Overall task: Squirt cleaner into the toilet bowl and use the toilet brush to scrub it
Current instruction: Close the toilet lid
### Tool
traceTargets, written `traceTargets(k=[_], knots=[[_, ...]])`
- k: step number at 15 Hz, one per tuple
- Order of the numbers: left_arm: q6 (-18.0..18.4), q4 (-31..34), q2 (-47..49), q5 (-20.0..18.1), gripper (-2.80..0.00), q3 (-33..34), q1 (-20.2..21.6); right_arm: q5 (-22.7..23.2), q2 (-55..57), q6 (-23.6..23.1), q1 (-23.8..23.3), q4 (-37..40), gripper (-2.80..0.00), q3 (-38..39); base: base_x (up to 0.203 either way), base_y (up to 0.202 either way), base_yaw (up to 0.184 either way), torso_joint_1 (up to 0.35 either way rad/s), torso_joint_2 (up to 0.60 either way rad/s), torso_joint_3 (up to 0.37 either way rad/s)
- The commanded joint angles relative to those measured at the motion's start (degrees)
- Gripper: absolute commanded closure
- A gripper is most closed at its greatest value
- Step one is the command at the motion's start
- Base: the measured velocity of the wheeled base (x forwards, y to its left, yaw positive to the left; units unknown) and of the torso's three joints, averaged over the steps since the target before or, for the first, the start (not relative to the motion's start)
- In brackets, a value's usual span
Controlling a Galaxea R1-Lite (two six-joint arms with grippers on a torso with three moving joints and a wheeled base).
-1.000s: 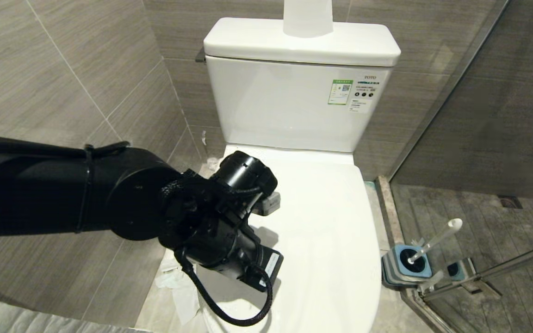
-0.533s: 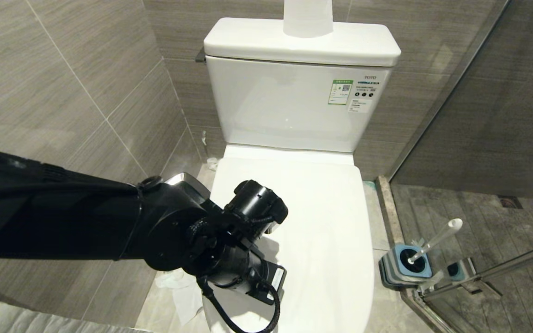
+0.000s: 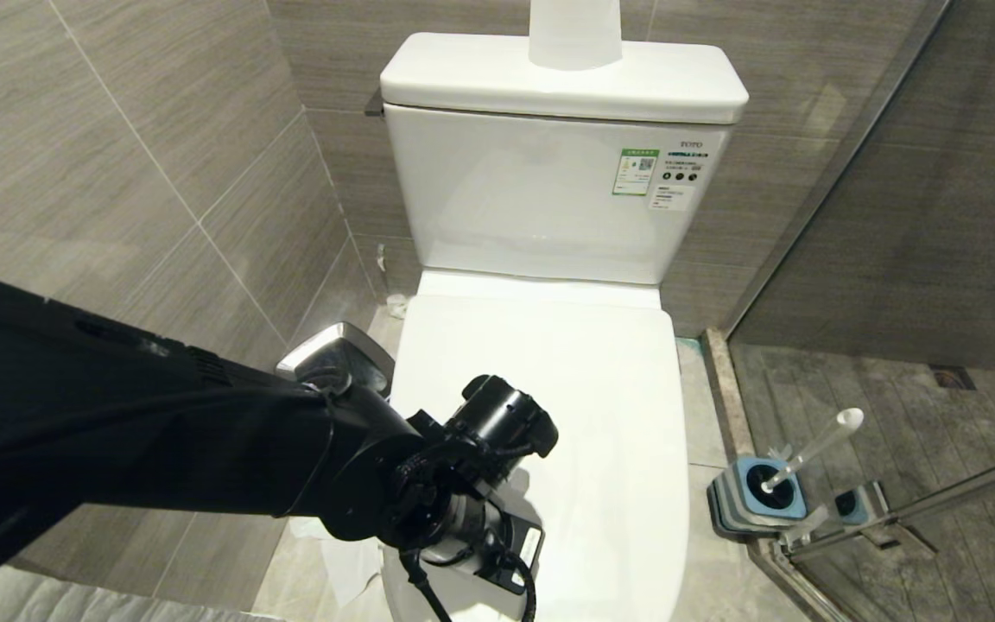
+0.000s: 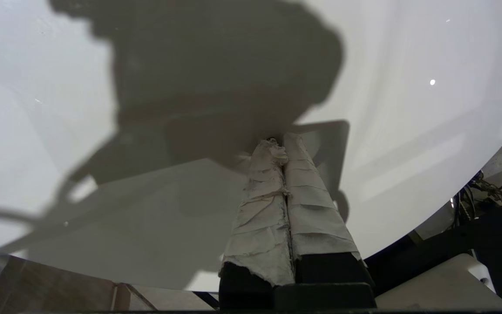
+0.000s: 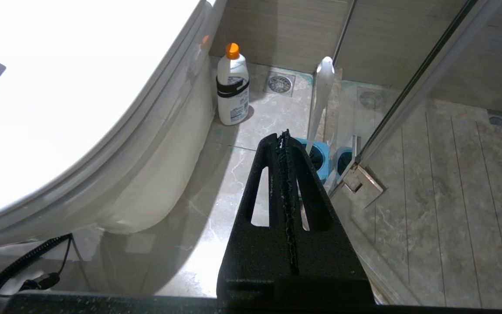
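Over the closed lid of the toilet bowl (image 3: 601, 406) the left gripper (image 4: 279, 146) hangs, fingers pressed together, empty; grey tiled walls (image 3: 117, 173) around; the right gripper (image 5: 285, 135) is closed too, near the toilet brush (image 5: 320, 96).

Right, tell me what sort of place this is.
A small bathroom: a glossy white ceramic toilet with its lid down, grey tiled walls, and a glass shower partition beside it.

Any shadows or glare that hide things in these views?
Left wrist view: the left gripper casts a large dark shadow on the toilet lid. Right wrist view: the lid is blown out white. Head view: even light, toilet brush clear.
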Motion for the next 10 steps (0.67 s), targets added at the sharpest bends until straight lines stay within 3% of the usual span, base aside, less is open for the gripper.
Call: traceTargets(k=[1,10], knots=[[-0.11,-0.51,1.09,0.06,0.0,0.23,-0.3,0.04,-0.04,-0.02,0.03,-0.02,0.0,0.7,0.0,0.0,0.0,0.0,0.0,0.0],[-0.99,-1.74,1.45,0.06,0.0,1.7,-1.77,0.04,-0.04,-0.02,0.05,-0.02,0.0,0.7,0.0,0.0,0.0,0.0,0.0,0.0]])
